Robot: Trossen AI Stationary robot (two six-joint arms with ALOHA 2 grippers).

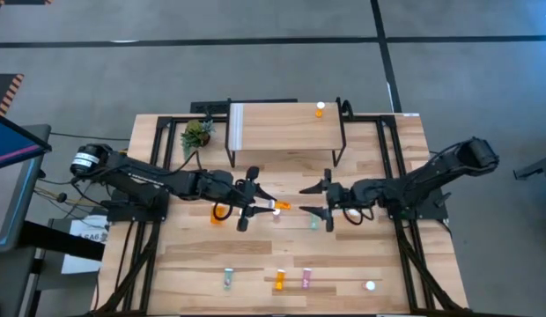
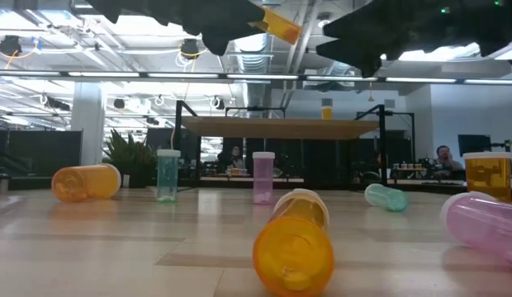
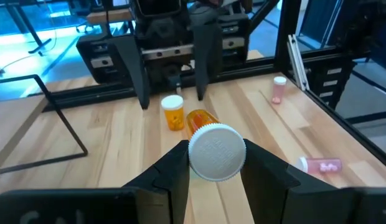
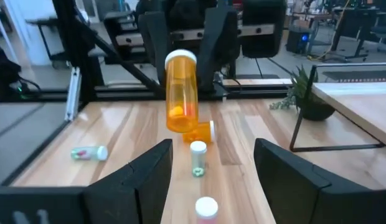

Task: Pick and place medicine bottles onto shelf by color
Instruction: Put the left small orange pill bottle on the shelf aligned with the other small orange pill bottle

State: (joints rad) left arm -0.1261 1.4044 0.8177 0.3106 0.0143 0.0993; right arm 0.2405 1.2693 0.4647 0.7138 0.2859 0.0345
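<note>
My left gripper (image 1: 255,204) hangs over the table's middle, shut on a large orange medicine bottle (image 1: 279,206) with a white cap. My right gripper (image 1: 319,201) faces it from the right, open and empty, with the bottle's free end (image 4: 180,115) a little beyond its fingertips. The shelf (image 1: 282,132) stands at the far side on black legs, and one small orange bottle (image 1: 320,109) stands on its top. Small orange (image 3: 173,113), teal (image 4: 197,158) and pink (image 4: 207,208) bottles stand on the table below the grippers. My left gripper pinches the bottle's white cap end (image 3: 216,151) between its two fingers. The fingers come nearly level from the table's left, slanting slightly down. The orange body (image 3: 202,119) sticks out beyond the fingertips toward my right gripper, tilted a little down and clear of the table.
A green plant (image 1: 196,134) sits left of the shelf. Several more bottles lie or stand near the table's front edge: teal (image 1: 227,280), orange (image 1: 279,282), pink (image 1: 306,278). An orange bottle (image 1: 216,214) lies under my left arm. People sit in the room behind.
</note>
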